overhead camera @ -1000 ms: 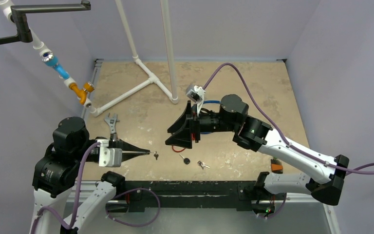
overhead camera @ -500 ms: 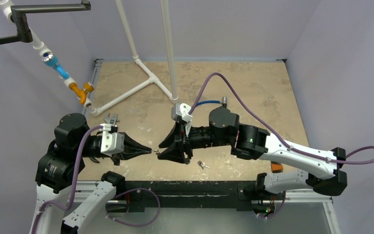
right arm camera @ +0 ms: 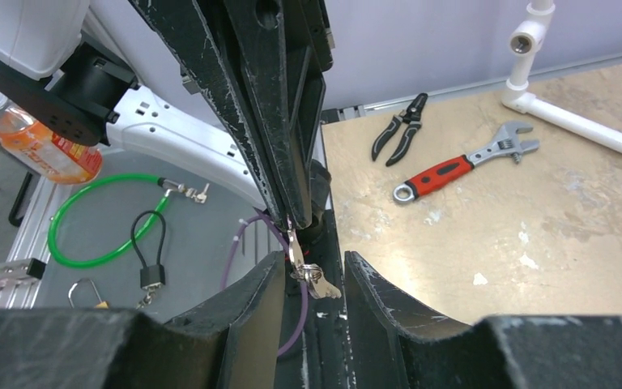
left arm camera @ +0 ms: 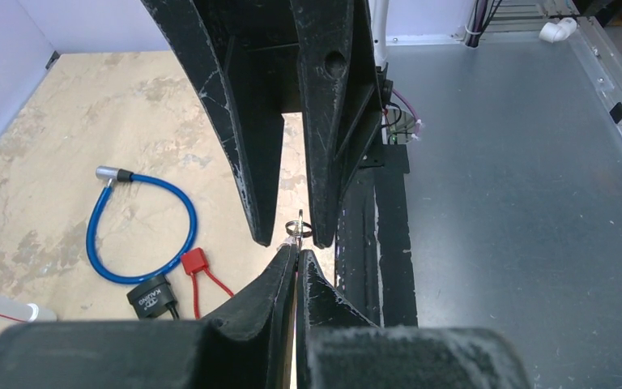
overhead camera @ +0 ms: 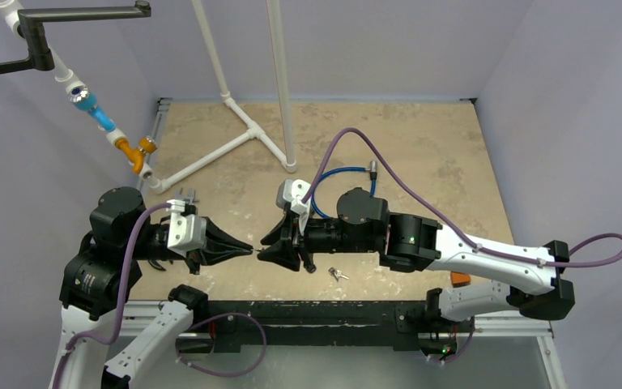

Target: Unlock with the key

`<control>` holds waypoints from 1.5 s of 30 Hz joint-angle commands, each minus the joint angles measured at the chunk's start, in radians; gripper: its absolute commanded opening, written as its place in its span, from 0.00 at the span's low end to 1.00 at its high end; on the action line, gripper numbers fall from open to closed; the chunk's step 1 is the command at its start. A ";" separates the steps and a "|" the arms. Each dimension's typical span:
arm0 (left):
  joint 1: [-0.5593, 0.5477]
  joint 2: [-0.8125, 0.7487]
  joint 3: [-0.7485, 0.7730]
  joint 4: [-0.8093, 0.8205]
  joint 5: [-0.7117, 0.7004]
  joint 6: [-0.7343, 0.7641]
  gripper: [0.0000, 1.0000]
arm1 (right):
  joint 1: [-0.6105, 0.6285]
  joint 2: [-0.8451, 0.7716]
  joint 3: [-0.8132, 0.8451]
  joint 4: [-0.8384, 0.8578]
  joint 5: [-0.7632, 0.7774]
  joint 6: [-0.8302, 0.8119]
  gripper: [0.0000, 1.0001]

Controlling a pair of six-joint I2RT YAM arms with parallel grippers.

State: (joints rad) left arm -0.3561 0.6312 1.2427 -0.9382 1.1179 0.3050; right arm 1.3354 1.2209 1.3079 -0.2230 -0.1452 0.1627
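My left gripper [left arm camera: 297,250] is shut on a small silver key [left arm camera: 300,229], whose ring sticks out past the tips. In the top view it [overhead camera: 249,250] points right, tip to tip with my right gripper [overhead camera: 264,252]. The right gripper [right arm camera: 314,259] is open, its fingers [left arm camera: 247,162] standing either side of the key [right arm camera: 312,277] with a gap on the outer side. A blue cable lock [left arm camera: 152,298] with a silver cylinder lies on the table behind the right arm; its cable [overhead camera: 347,170] also shows from above.
A second pair of keys [overhead camera: 338,274] lies near the front edge. A red-handled wrench [right arm camera: 462,166] and black pliers [right arm camera: 401,134] lie at the left of the table. White pipe frame [overhead camera: 235,138] stands at the back. A red tag [left arm camera: 194,263] sits by the lock.
The right arm swung left and down until its fingers straddle the left gripper's tip, and its jaws have narrowed. The left gripper lifted and turned with the key.
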 commanded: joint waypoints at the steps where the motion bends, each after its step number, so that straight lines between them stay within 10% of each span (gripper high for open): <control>1: -0.004 0.009 -0.008 0.022 0.002 -0.026 0.00 | 0.006 -0.039 0.027 0.049 0.056 -0.031 0.33; 11: -0.004 0.013 0.002 0.026 0.004 -0.032 0.00 | 0.021 -0.028 0.014 0.086 0.107 -0.041 0.31; 18: -0.004 0.019 0.007 0.026 0.002 -0.037 0.00 | 0.024 -0.021 0.014 0.079 0.094 -0.047 0.01; 33: -0.004 0.038 0.018 0.078 -0.021 -0.084 0.00 | 0.024 -0.104 -0.082 0.062 0.102 0.014 0.00; 34: -0.004 0.039 0.018 0.080 -0.021 -0.087 0.02 | 0.024 -0.104 -0.083 0.062 0.102 0.014 0.00; 37: -0.004 0.039 0.017 0.076 -0.038 -0.077 0.49 | 0.024 -0.109 -0.089 0.072 0.087 0.022 0.00; 43: -0.004 0.062 0.018 0.061 -0.049 -0.065 0.27 | 0.022 -0.159 -0.166 0.107 0.111 0.080 0.00; 45: -0.004 0.071 0.016 0.074 -0.049 -0.079 0.37 | 0.022 -0.165 -0.174 0.117 0.113 0.092 0.00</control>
State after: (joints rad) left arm -0.3611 0.6739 1.2392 -0.8982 1.0725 0.2474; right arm 1.3605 1.0901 1.1534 -0.1566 -0.0525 0.2104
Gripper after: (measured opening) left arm 0.283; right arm 0.004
